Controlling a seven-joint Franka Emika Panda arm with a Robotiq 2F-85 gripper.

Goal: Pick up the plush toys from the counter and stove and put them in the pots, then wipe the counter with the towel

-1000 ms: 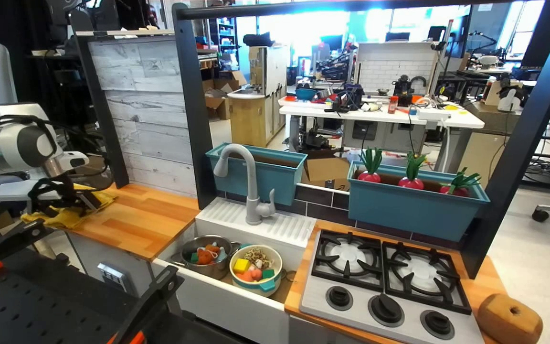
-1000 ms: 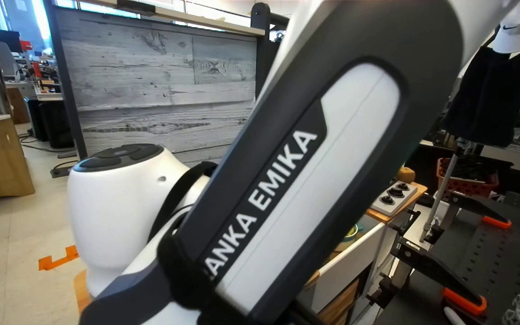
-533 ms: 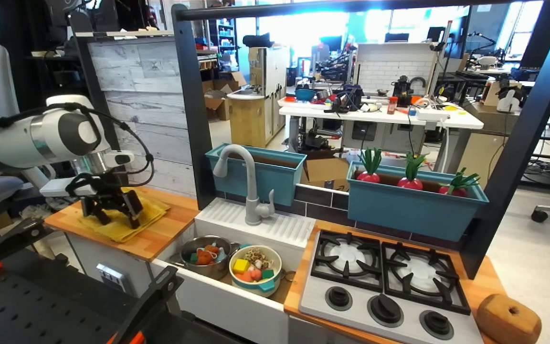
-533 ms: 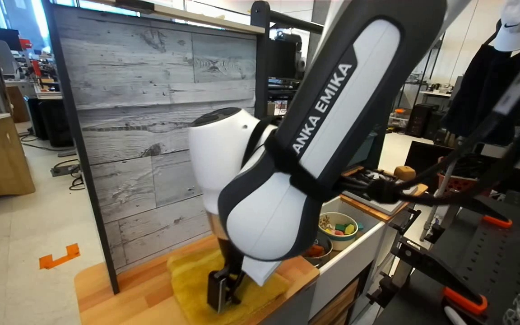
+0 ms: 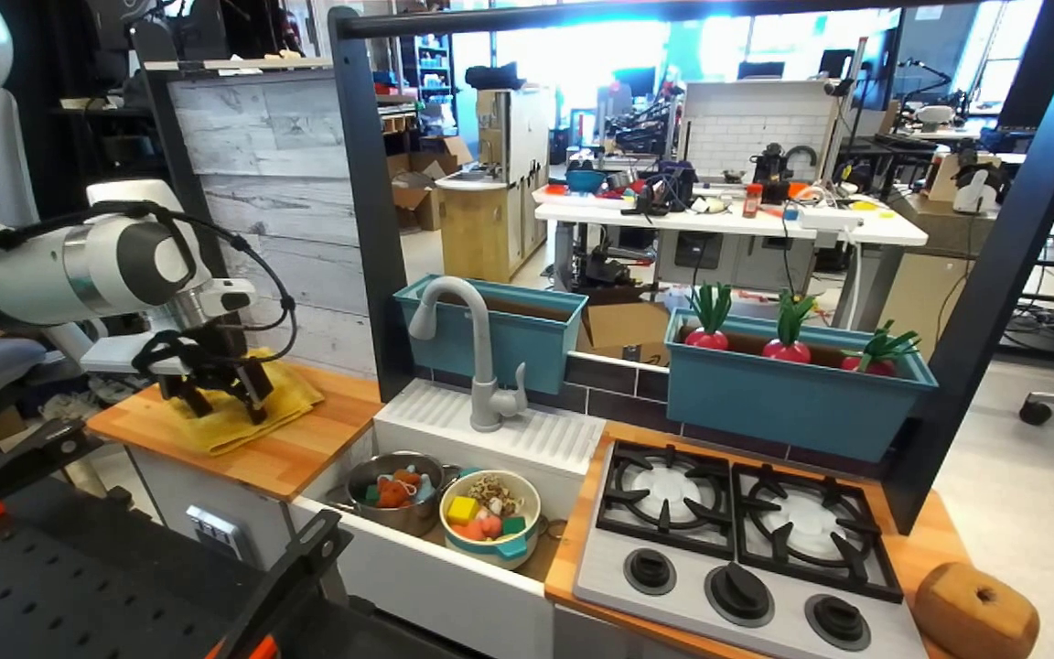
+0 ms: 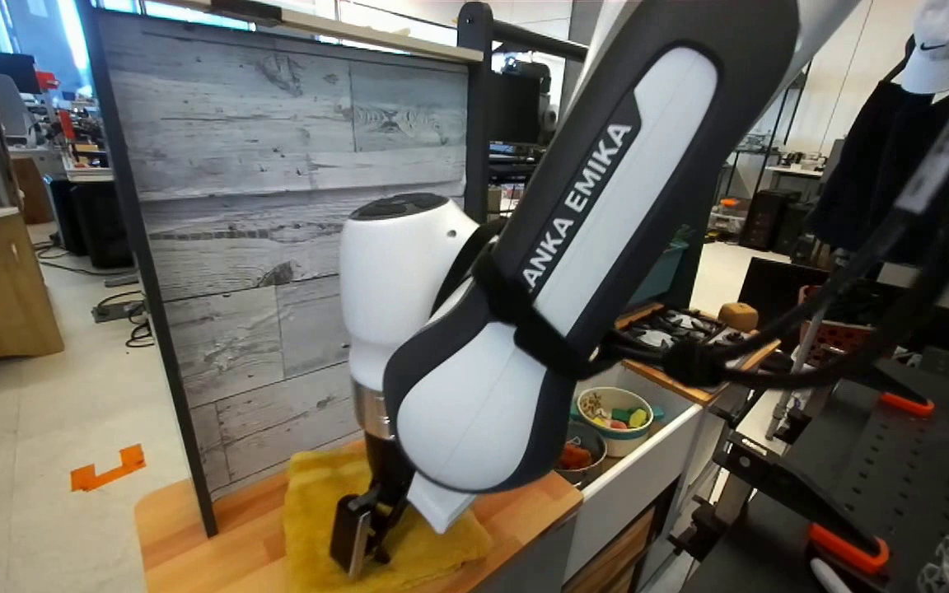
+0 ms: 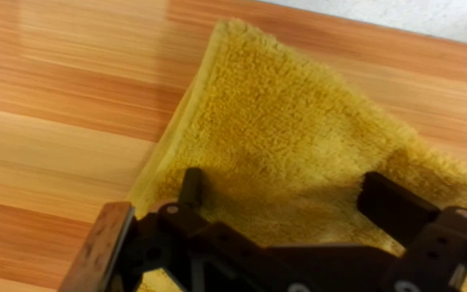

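The yellow towel (image 7: 266, 117) is spread on the wooden tabletop (image 5: 335, 407) beside the sink (image 5: 435, 595), extending from the back edge, along the gray plank panel (image 5: 280, 201), toward the front edge and set in from the sink-side edge. The hand (image 7: 284, 178) is positioned low over the towel, its fingers (image 7: 391, 207) spread well apart and their tips directed down at the cloth, with nothing seen to be clasped between them. Plush toys (image 5: 392, 492) are contained in the metal pot (image 5: 399, 522) and the cream pot (image 5: 477, 551), which are placed side by side in the sink, near the tabletop's front corner.
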